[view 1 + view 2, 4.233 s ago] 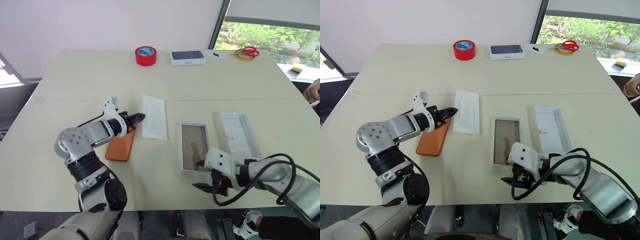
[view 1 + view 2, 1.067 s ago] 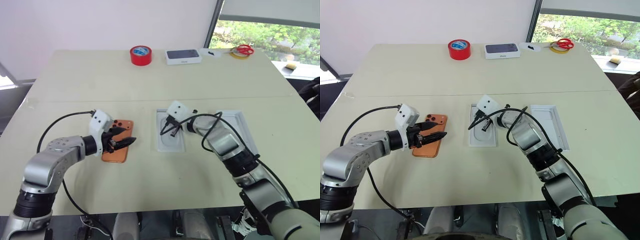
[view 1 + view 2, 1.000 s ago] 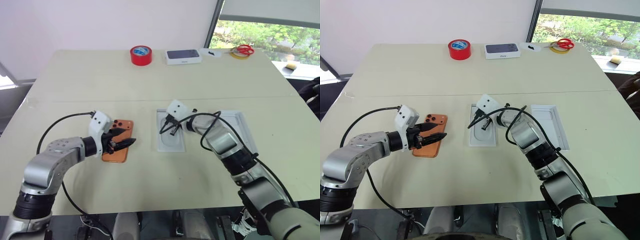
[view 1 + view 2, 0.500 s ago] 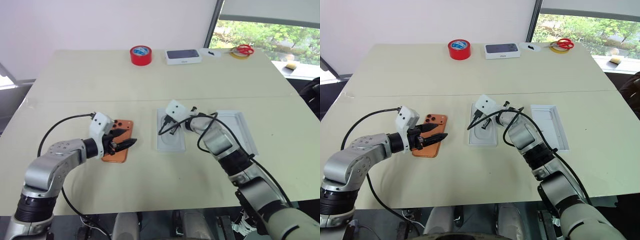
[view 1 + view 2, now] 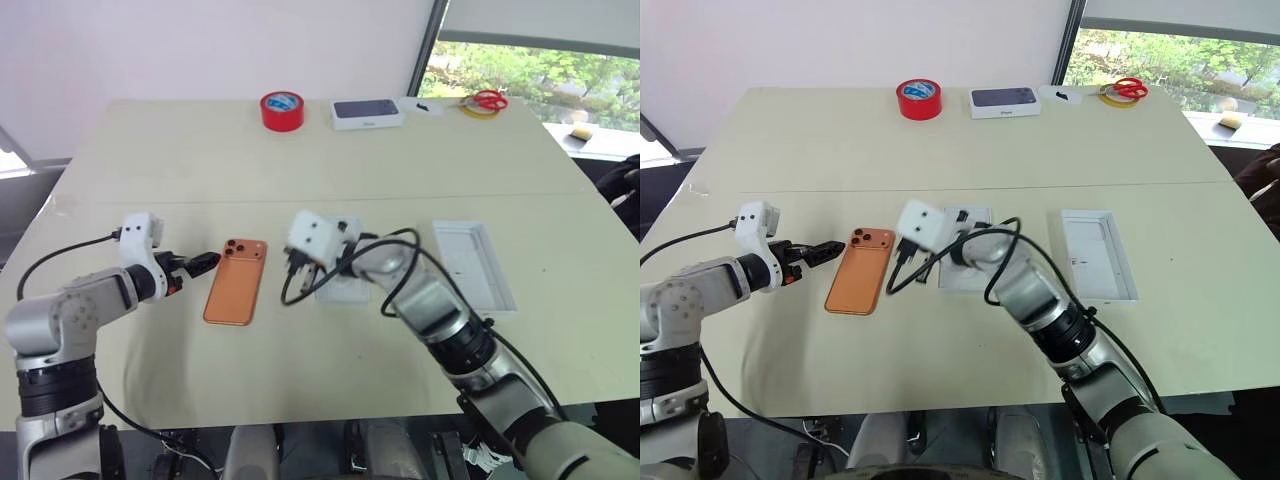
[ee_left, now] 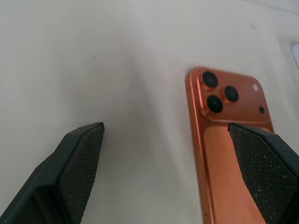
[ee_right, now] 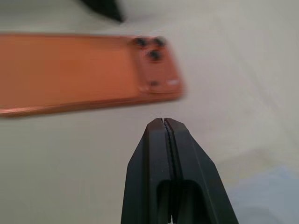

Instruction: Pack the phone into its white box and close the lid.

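The orange phone (image 5: 237, 293) lies back up on the table, camera cluster at its far end. My left gripper (image 5: 200, 264) hovers just left of that end, open and empty; in the left wrist view one finger (image 6: 261, 163) overlaps the phone (image 6: 224, 121). My right gripper (image 7: 162, 122) is shut on nothing, just right of the phone's (image 7: 79, 70) camera end. The white box (image 5: 962, 280), holding an insert with an oval recess, lies partly hidden under my right arm. Further right, the lid (image 5: 475, 265) lies with its plain white inside up.
At the table's far edge stand a red tape roll (image 5: 281, 109), a white box with a dark blue top (image 5: 367, 112) and red scissors (image 5: 487, 99). A person's dark sleeve (image 5: 620, 185) shows at the right edge.
My left gripper has pulled back to the left off the phone and opened wider. My right gripper, now shut, has swung left from over the insert toward the phone. The phone has stayed put.
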